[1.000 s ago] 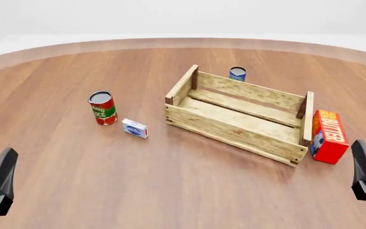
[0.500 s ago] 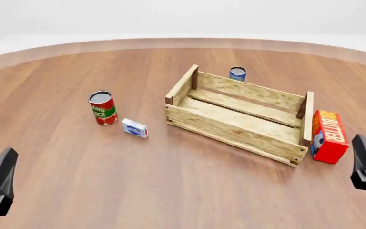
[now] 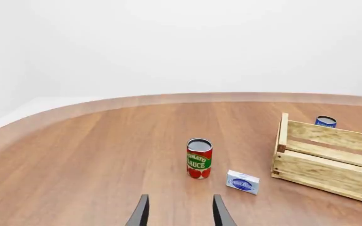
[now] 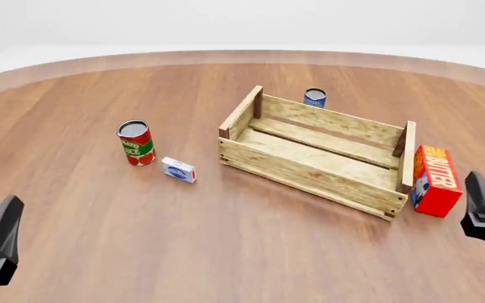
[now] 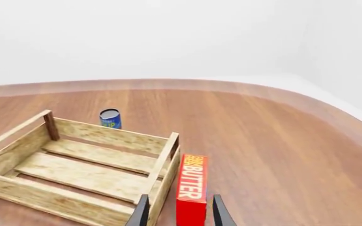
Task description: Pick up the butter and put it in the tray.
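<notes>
The butter [image 4: 436, 180], a red-orange carton with white lettering, stands on edge against the outside of the tray's right end. The tray [image 4: 310, 170] is a light wooden slatted crate near the table's middle, with nothing inside. My right gripper [image 4: 479, 189] is open just right of the butter and nearer the camera. In the right wrist view the butter [image 5: 192, 188] stands just ahead of the spread fingertips [image 5: 142, 213], next to the tray [image 5: 105, 136]. My left gripper [image 4: 8, 211] hangs open at the front left, far from both; its wrist view shows its fingers [image 3: 142, 214] apart.
A tomato sauce can [image 4: 136, 142] and a small blue-white box [image 4: 179, 170] stand left of the tray. A blue can [image 4: 314, 97] is behind the tray's far wall. The wooden table's curved far edge [image 4: 242, 55] runs across the back.
My right gripper has crept forward toward the butter. The left gripper and all the objects have stayed put.
</notes>
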`<action>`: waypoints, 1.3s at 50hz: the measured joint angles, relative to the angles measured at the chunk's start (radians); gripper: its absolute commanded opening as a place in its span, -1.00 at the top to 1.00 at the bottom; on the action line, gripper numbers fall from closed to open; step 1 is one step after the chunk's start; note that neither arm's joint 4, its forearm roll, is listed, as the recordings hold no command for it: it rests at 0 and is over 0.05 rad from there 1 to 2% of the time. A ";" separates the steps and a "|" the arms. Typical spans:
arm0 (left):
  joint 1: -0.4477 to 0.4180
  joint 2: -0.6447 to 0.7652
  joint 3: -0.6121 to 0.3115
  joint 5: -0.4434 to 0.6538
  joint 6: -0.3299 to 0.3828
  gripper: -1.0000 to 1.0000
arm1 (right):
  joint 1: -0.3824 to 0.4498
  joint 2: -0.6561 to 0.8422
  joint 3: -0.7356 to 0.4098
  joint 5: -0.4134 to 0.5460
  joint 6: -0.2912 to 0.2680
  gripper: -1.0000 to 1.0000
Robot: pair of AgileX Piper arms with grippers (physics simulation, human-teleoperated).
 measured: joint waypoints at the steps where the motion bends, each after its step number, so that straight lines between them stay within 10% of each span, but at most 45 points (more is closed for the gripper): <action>1: 0.000 0.000 0.000 0.000 0.000 -1.00 | -0.001 0.010 0.000 -0.009 0.000 -1.00; 65: 0.000 0.000 0.000 0.000 0.000 -1.00 | -0.052 0.786 0.000 -0.695 0.052 -1.00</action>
